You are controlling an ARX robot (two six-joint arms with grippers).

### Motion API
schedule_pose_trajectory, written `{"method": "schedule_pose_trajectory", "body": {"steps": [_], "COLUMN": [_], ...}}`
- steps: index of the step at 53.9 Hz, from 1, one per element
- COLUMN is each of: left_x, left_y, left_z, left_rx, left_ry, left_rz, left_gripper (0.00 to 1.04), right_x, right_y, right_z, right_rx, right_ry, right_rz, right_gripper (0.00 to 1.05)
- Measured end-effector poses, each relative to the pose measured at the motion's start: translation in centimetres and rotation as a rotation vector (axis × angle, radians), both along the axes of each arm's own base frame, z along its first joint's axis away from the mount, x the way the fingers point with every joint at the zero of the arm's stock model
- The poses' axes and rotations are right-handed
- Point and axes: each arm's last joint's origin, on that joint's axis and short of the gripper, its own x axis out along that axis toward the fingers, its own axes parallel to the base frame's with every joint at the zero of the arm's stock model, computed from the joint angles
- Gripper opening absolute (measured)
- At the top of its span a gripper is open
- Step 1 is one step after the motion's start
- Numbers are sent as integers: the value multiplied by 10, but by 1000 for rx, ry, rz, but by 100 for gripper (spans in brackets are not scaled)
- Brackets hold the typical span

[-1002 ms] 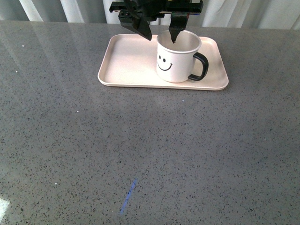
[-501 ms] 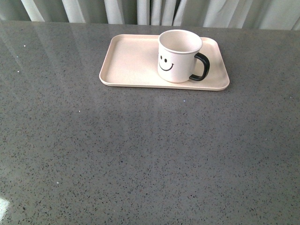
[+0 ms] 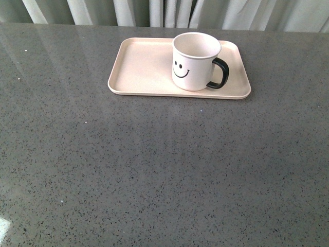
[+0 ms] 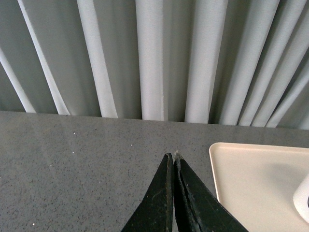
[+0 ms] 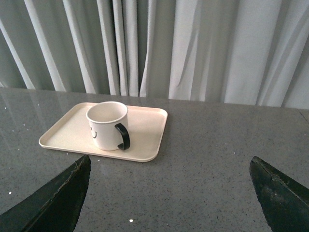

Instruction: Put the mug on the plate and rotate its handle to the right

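The cream mug (image 3: 194, 60) with a black smiley face stands upright on the right half of the pale pink plate (image 3: 141, 72) at the far middle of the table. Its black handle (image 3: 219, 73) points right. Neither arm shows in the front view. In the right wrist view the mug (image 5: 107, 124) on the plate (image 5: 63, 133) lies well beyond my right gripper (image 5: 170, 162), which is open wide and empty. In the left wrist view my left gripper (image 4: 172, 155) is shut and empty over bare table, beside the plate's corner (image 4: 251, 183).
The table is a grey speckled stone top (image 3: 164, 164). Pale pleated curtains (image 3: 154, 11) hang right behind its far edge, close behind the plate.
Earlier both grippers hung over the mug at the top of the front view. They have pulled out of that view, and the mug stands alone on the plate.
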Motion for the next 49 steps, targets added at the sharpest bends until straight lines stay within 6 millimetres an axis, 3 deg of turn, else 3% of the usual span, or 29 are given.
{"method": "schedule_pose_trajectory", "body": {"steps": [16,30,38,49], "left_x": [-56,-85,-98,-112], "left_y": [24,40,40,40], "left_z": [-17,-24,-36,-34], "left_rx": [-1,0,1,1], "left_ry": [-6,-2,7,-4], "left_rz": [8,14,7,7], "left_gripper": [1,1,1,1], "right_x": [0,0,0,0], "right_y": [0,0,0,0], "right_z": [0,0,0,0], "right_rx": [0,0,0,0], "right_ry": [0,0,0,0], "right_rz": [0,0,0,0], "right_gripper": [96,96,96,96]}}
